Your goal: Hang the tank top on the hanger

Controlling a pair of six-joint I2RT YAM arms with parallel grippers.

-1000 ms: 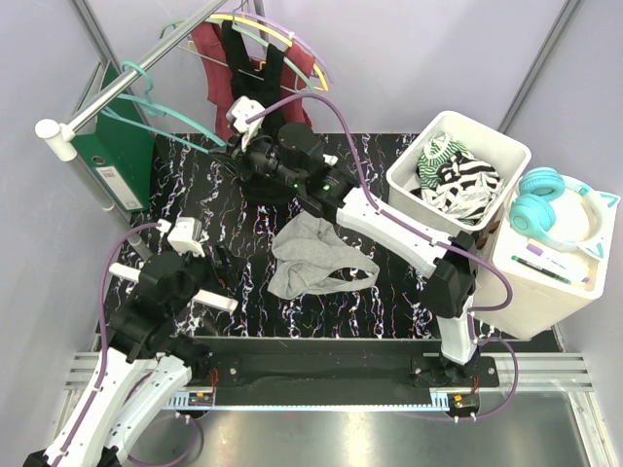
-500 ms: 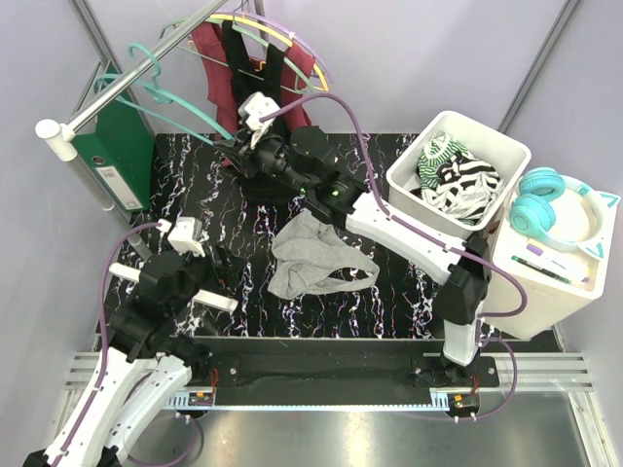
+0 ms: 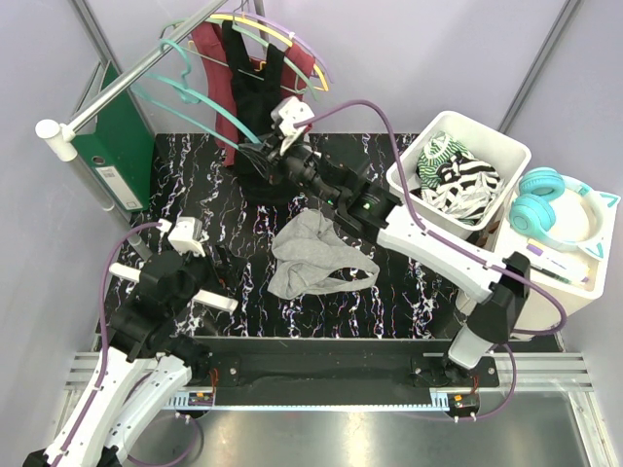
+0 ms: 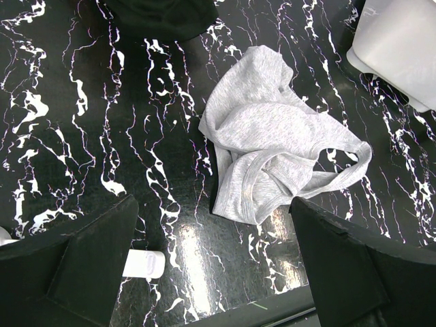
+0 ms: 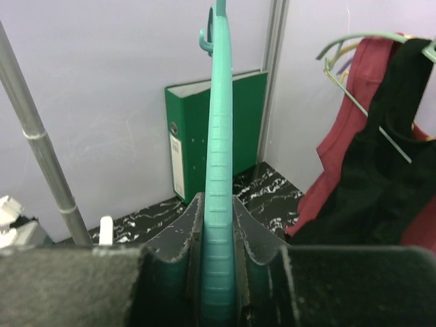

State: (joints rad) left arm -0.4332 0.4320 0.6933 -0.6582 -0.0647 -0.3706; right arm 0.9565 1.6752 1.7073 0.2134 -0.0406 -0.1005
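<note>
The light grey tank top (image 3: 310, 255) lies crumpled on the black marbled table, mid table; it also shows in the left wrist view (image 4: 272, 143). My right gripper (image 3: 261, 154) is shut on one arm of the teal hanger (image 3: 200, 97), holding it in the air off the rail, at the back left. In the right wrist view the hanger (image 5: 219, 177) runs up between the closed fingers (image 5: 182, 235). My left gripper (image 3: 216, 275) is open and empty, low at the front left, just left of the tank top.
A metal rail (image 3: 136, 73) runs at the back left with black (image 3: 255, 83) and maroon (image 3: 209, 53) tops on yellow and purple hangers. A green binder (image 3: 119, 146) stands at left. A white bin of clothes (image 3: 456, 175) and teal headphones (image 3: 547, 209) sit at right.
My right arm has moved right and up with the teal hanger, carrying its hook away from the rail. The left arm and the tank top have not moved.
</note>
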